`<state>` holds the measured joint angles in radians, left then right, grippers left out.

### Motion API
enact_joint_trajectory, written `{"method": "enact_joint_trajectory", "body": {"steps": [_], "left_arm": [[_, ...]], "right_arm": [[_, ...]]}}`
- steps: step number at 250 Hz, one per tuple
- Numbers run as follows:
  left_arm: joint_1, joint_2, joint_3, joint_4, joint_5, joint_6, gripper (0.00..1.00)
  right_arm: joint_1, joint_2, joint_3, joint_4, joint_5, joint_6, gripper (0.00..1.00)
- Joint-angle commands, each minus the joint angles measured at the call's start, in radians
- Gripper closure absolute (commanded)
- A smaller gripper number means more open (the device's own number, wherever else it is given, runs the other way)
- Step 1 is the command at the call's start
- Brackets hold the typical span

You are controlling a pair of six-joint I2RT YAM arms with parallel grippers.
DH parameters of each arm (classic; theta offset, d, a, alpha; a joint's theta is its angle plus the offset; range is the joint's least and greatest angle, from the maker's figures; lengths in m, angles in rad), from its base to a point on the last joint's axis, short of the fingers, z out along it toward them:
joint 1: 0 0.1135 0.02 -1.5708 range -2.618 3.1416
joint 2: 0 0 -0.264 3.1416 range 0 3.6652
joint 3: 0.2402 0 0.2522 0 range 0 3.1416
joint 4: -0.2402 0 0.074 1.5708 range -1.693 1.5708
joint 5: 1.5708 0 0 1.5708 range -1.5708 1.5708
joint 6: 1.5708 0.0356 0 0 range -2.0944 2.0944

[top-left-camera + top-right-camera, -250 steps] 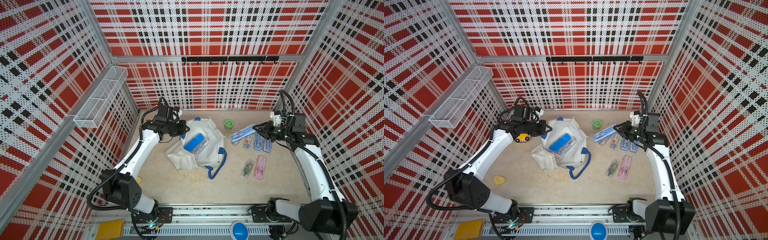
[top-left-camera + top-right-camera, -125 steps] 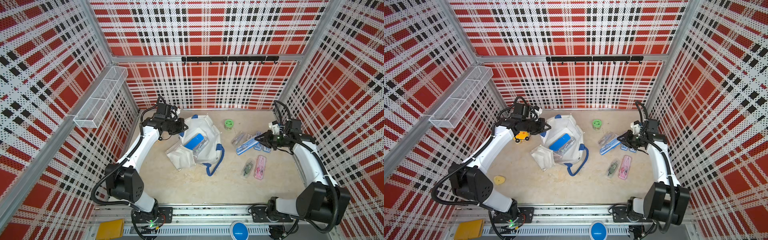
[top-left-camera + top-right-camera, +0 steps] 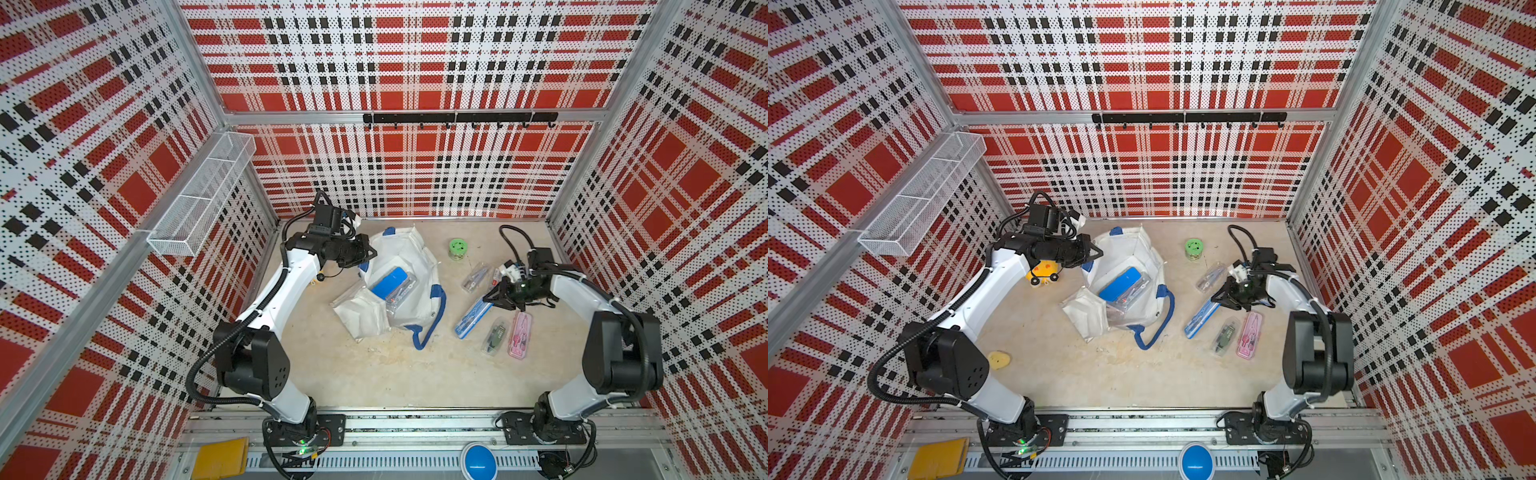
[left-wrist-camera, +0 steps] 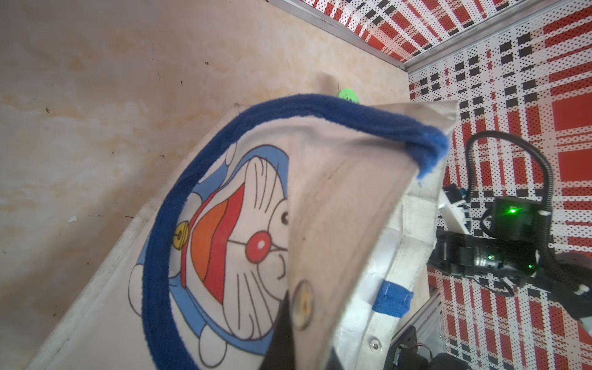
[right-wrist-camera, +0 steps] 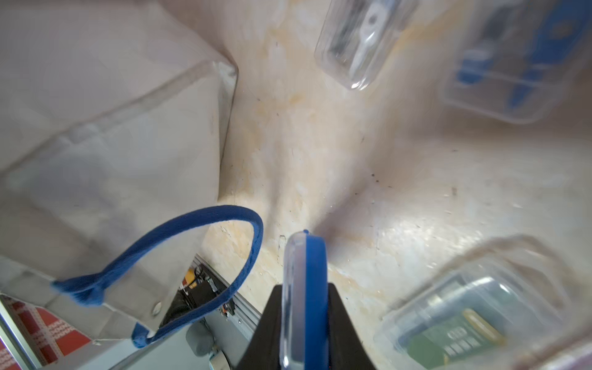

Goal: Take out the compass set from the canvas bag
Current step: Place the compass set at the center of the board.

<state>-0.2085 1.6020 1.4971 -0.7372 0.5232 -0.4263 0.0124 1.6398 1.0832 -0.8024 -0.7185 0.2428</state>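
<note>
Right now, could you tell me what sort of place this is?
Probably a robot test cell rather than a home or shop: plaid perforated panels enclose a small tabletop, and two arms are bolted to a metal rail at its front.

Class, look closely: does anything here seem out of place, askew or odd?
Yes. The canvas bag slumps crumpled, its rim pinched by the left gripper; a yellow toy lies stray beneath that arm.
</note>
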Motion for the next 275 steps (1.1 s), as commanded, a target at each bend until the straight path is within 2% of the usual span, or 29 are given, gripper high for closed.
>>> {"method": "enact_joint_trajectory", "body": {"steps": [1,24,54,67,102,140,161,180,241,275], "left_arm": [[0.006,-0.002,0.043,0.070,0.028,-0.002,1.00],[0.006,-0.007,0.041,0.071,0.029,-0.003,1.00],[0.006,-0.014,0.035,0.073,0.029,-0.003,1.00],[0.006,-0.017,0.034,0.073,0.033,-0.005,1.00],[0.004,-0.021,0.028,0.073,0.037,-0.006,1.00],[0.005,-0.028,0.025,0.073,0.037,-0.008,1.00],[0.002,-0.033,0.023,0.073,0.037,-0.009,1.00],[0.003,-0.038,0.020,0.073,0.037,-0.010,1.00],[-0.006,-0.048,0.009,0.079,0.029,-0.012,1.00],[-0.010,-0.054,0.002,0.079,0.025,-0.012,1.00]], "right_arm": [[0.051,0.049,0.038,0.010,0.007,-0.063,0.84],[0.061,0.086,0.052,-0.009,0.019,-0.092,0.83],[0.061,0.128,0.068,-0.039,0.099,-0.120,0.81],[0.061,0.138,0.075,-0.044,0.128,-0.121,0.75],[0.061,0.118,0.092,-0.038,0.188,-0.101,0.51],[0.061,0.068,0.130,-0.050,0.254,-0.062,0.40],[0.067,0.030,0.143,-0.048,0.280,-0.015,0.40],[0.106,-0.010,0.145,-0.036,0.298,0.038,0.46],[0.406,-0.007,0.163,-0.041,0.453,0.264,0.65],[0.520,0.047,0.157,-0.026,0.491,0.386,0.67]]}}
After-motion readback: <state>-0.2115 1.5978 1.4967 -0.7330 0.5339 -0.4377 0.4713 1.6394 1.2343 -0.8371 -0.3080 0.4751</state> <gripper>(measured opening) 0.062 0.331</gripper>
